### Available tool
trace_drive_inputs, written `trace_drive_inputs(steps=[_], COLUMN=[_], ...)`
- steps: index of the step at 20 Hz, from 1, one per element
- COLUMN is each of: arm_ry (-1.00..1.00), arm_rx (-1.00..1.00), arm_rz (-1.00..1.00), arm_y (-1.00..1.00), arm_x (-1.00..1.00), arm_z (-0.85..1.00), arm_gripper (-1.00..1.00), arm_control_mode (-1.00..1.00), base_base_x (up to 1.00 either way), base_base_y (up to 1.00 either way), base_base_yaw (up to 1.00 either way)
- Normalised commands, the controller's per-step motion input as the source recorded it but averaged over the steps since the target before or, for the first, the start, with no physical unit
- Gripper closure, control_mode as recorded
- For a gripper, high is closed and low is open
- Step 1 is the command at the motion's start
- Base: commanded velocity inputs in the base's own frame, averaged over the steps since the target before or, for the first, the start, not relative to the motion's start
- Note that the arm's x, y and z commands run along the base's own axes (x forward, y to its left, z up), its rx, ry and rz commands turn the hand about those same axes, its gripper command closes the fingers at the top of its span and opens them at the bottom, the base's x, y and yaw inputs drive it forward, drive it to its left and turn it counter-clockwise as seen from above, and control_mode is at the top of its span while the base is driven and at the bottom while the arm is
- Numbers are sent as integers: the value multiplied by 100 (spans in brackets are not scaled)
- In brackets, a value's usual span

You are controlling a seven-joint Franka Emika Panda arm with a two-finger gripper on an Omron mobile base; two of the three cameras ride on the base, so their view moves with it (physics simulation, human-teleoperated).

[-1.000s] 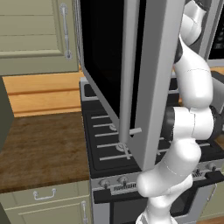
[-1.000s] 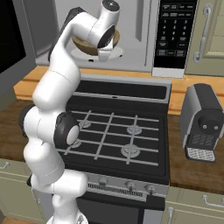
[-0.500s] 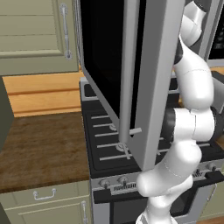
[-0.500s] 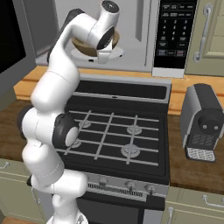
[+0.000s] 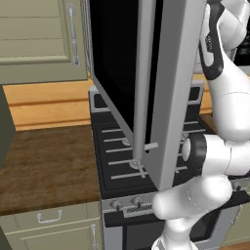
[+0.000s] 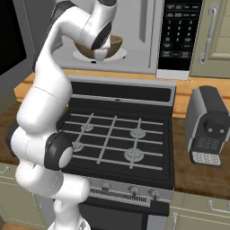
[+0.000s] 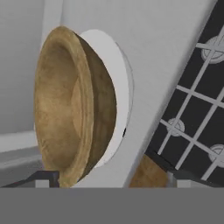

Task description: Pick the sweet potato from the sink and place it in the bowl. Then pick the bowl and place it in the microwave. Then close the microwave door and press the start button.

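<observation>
Bowl (image 6: pixel 117 44) sits on white turntable (image 7: pixel 114 65) inside microwave (image 6: pixel 143 40), upper centre of right base frame. Gripper (image 7: pixel 111 177) spread wide, both tips apart at bottom of hand frame, pinching nothing; bowl rim near left tip, contact unclear. Sweet potato hidden, cannot tell if inside. Bowl looks stiff, wooden, probably light, smooth so maybe slippery; thick rim is best place for hold. Microwave door (image 5: pixel 168 83) stands open, large in left base frame; flat, rigid, best pushed on outer face near free edge.
</observation>
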Motion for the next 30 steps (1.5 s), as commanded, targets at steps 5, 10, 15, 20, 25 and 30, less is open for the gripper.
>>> trace_drive_inputs(steps=[5,10,15,20,25,30], arm_ry=[-18,-14,0,-1,0,1], arm_rx=[-1,-2,-14,-38,-32,-31], arm_rz=[0,0,0,-5,-18,-14], arm_y=[7,14,-8,-7,-37,-49], arm_x=[-100,-99,-30,-84,-75,-19], arm_z=[-16,-42,-40,-48,-77,-88], arm_gripper=[-100,-100,-100,-100,-100,-100], arm_control_mode=[-100,-100,-100,-100,-100,-100], base_base_x=[0,0,0,0,0,0], base_base_y=[0,0,0,0,0,0], base_base_yaw=[0,0,0,0,0,0])
